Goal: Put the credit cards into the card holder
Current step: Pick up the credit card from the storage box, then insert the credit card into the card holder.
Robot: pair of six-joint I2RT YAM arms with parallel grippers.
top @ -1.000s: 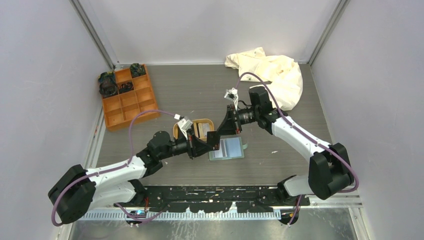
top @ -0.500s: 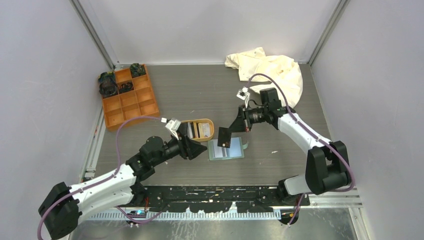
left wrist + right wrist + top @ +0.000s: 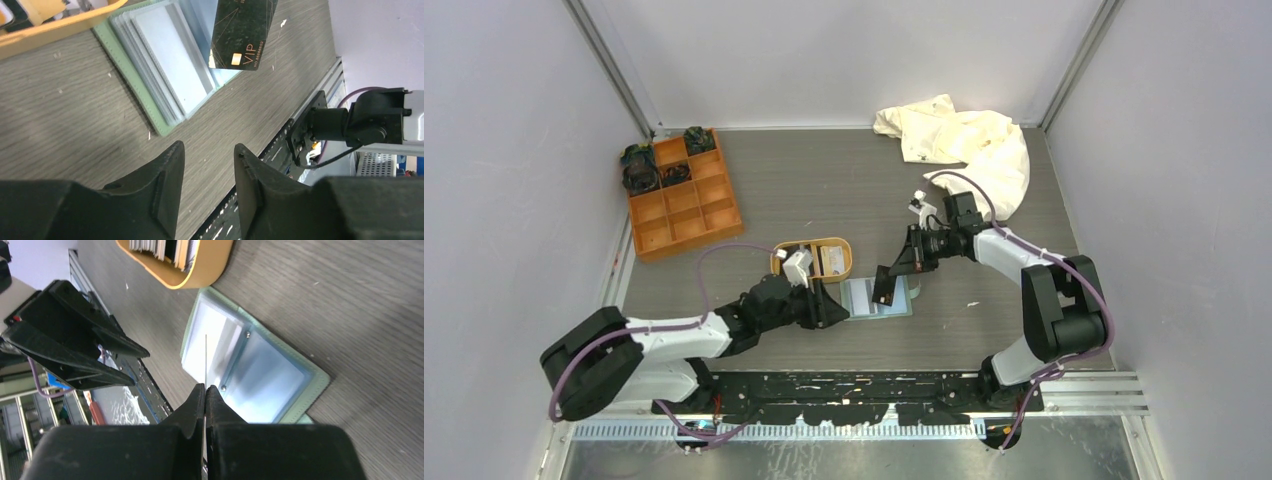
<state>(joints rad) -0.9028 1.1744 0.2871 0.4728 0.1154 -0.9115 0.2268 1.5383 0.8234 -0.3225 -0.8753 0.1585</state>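
bench (image 3: 804, 190) – card holder (image 3: 165, 75) lies open flat; above it a black credit card (image 3: 243, 32), likely light, stiff, slick — best pinched at one edge, as the right fingers (image 3: 197, 400) do; left fingers (image 3: 167, 170) half-spread, empty, beside it

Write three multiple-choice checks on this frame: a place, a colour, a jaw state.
1. Where does the open card holder lie?
A) in the orange box
B) on the table next to the tan tray
C) on the white cloth

2. What colour is the credit card held over it?
A) black
B) light blue
C) red

3. How do the right jaws stand?
A) wide open, empty
B) shut on the credit card
C) shut on the cloth

Key:
1B, it lies flat beside the tray.
2A, its face is black with gold print.
3B, the right wrist view shows them pinching the card edge-on.
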